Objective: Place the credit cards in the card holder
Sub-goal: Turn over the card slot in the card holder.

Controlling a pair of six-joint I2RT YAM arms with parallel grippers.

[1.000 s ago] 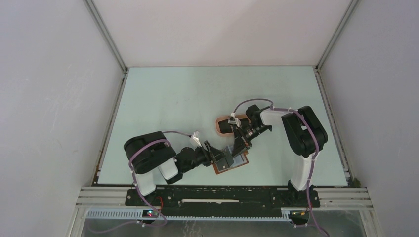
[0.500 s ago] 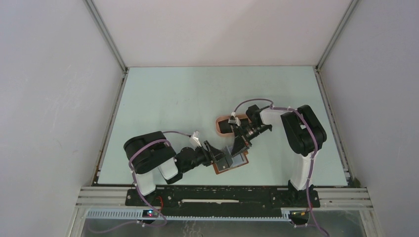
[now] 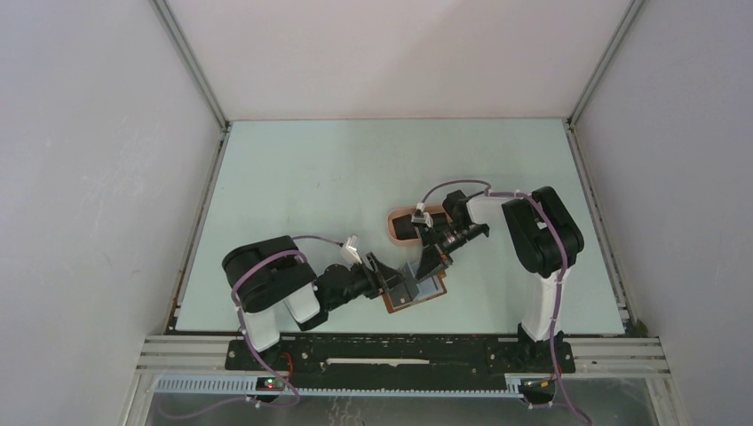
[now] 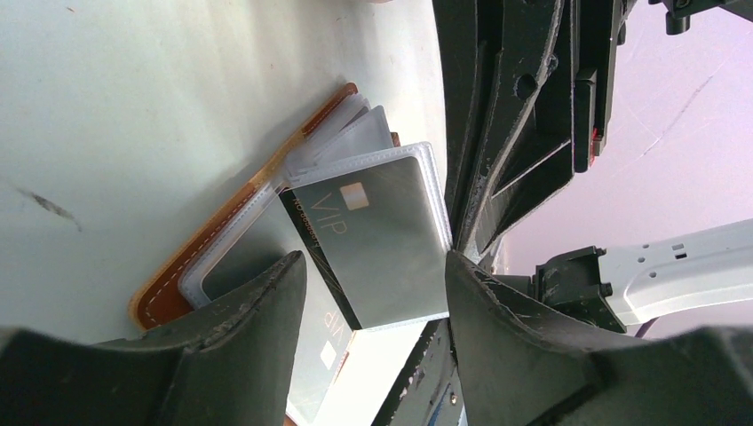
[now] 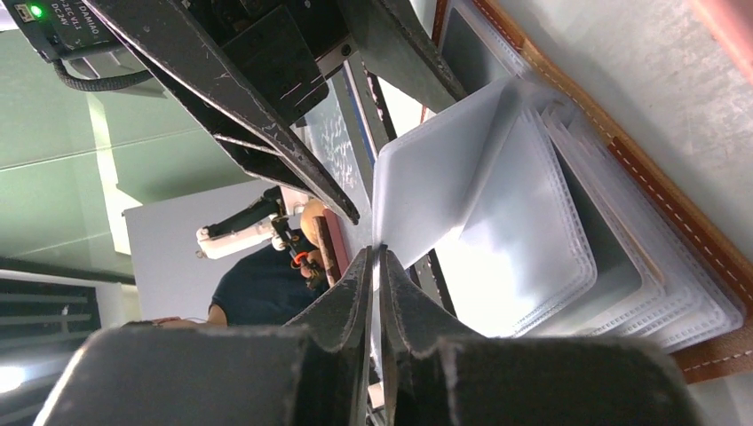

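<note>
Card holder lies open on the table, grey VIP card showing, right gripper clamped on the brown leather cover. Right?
Not the cover: the right gripper is clamped on a clear plastic sleeve of the card holder, as the right wrist view shows. The rest holds.

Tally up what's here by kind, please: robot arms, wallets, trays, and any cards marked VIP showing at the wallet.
Black robot arms: 2
Reddish-brown leather card holder, open, with clear sleeves: 1
Pink oval tray: 1
Grey cards marked VIP at the holder: 2
Total: 6
</note>
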